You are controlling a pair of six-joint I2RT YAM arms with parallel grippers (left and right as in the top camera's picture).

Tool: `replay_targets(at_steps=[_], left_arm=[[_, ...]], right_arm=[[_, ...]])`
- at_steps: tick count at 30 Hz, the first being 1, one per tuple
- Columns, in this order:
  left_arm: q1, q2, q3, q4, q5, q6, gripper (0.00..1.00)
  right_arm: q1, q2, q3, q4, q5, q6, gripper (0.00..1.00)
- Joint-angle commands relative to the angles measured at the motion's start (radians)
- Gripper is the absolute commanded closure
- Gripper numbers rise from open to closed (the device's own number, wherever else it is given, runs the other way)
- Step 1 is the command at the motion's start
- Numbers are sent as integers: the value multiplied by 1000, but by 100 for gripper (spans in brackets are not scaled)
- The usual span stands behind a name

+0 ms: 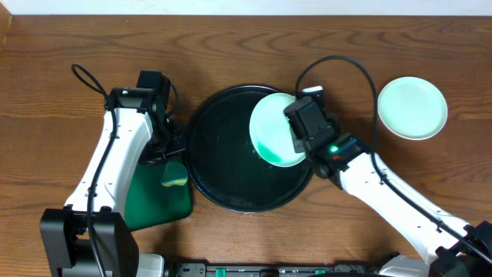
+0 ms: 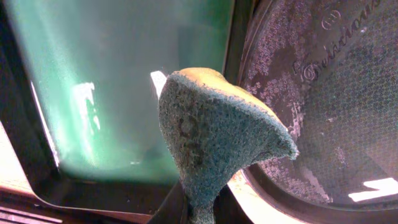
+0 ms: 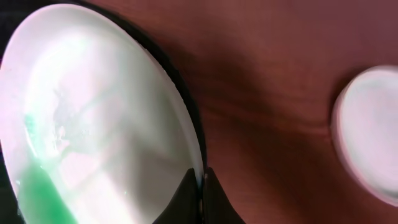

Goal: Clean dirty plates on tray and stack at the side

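The round black tray [image 1: 223, 161] lies mid-table. My right gripper [image 1: 298, 140] is shut on the right rim of a small pale plate [image 1: 273, 129], holding it tilted over the tray's right side. In the right wrist view this plate [image 3: 106, 112] shows a teal-green smear at its lower left, and the fingertips [image 3: 200, 182] pinch its edge. A second plate [image 1: 412, 108], with no smear showing, rests on the table at the far right. My left gripper [image 1: 171, 158] is shut on a yellow-and-green sponge [image 1: 174, 177], which hangs beside the tray's left rim [image 2: 323, 93].
A green rectangular tray [image 1: 150, 201] lies under the left gripper, left of the black tray; the left wrist view shows its glossy floor [image 2: 124, 81]. Cables loop above both arms. Bare wooden table surrounds the trays.
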Motion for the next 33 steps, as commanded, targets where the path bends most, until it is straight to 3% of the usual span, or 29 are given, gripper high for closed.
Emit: replay_targets(at_steps=[1, 7, 10, 12, 17, 24, 33], left_arm=[[5, 9, -4, -3, -1, 17, 93], [5, 9, -4, -3, -1, 17, 93], [5, 9, -4, -3, -1, 17, 92], [5, 9, -4, -3, -1, 17, 92], [5, 9, -4, -3, -1, 17, 92], [5, 9, -4, -3, -1, 17, 92], [5, 9, -4, 0, -1, 17, 93]], right_arm=[[62, -9, 4, 26, 177, -140, 99], [177, -9, 4, 105, 451, -323, 99], [237, -9, 4, 189, 584, -489, 99], [292, -9, 4, 304, 687, -675, 99], [371, -9, 4, 479, 790, -970, 99], [419, -9, 4, 495, 830, -1076, 99], [421, -9, 4, 494, 838, -1093, 99]])
